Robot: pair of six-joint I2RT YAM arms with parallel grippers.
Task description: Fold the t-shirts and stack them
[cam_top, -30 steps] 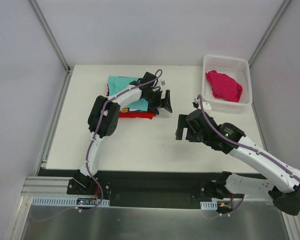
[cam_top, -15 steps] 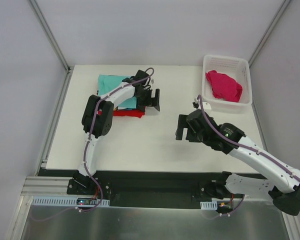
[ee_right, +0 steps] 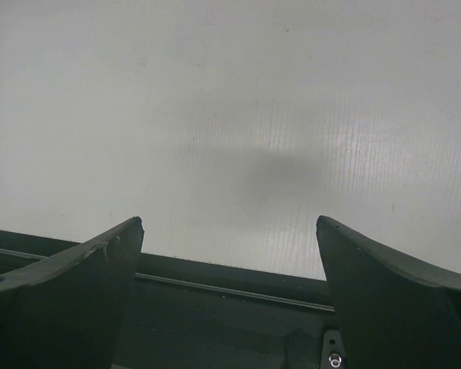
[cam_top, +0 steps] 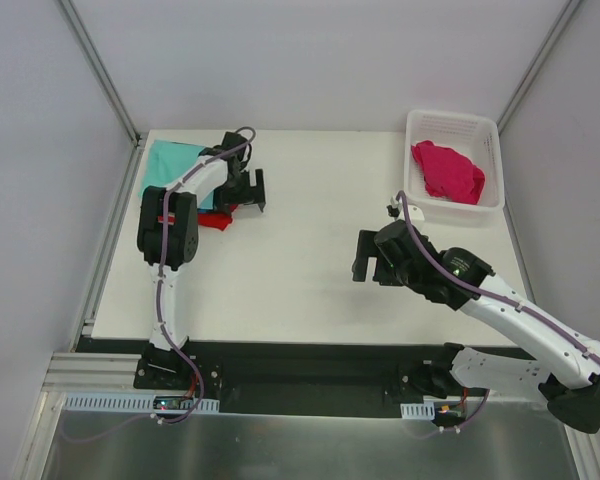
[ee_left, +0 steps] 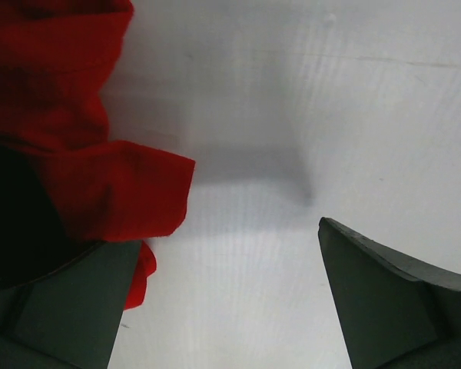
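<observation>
the left pincer (cam_top: pixel 248 190) has swept toward the counter's (cam_top: pixel 300 290) far left corner, and the folded stack, mint-teal shirt (cam_top: pixel 170 162) over red shirt (ee_left: pixel 84 154), has slid along with it, likely freeing room for the next fold. its jaws stand spread wide and grip nothing; the red hem lies against one finger. the right pincer (cam_top: pixel 365 255), equally spread and empty, hovers over the counter, with the pink shirt (cam_top: pixel 446 170) in the basket (cam_top: pixel 455 117) well beyond it to its right.

The left arm (cam_top: pixel 166 300) and right arm (cam_top: pixel 525 318) show white links, black joints, purple cables and dark wedge-shaped fingers (ee_left: pixel 376 300).
</observation>
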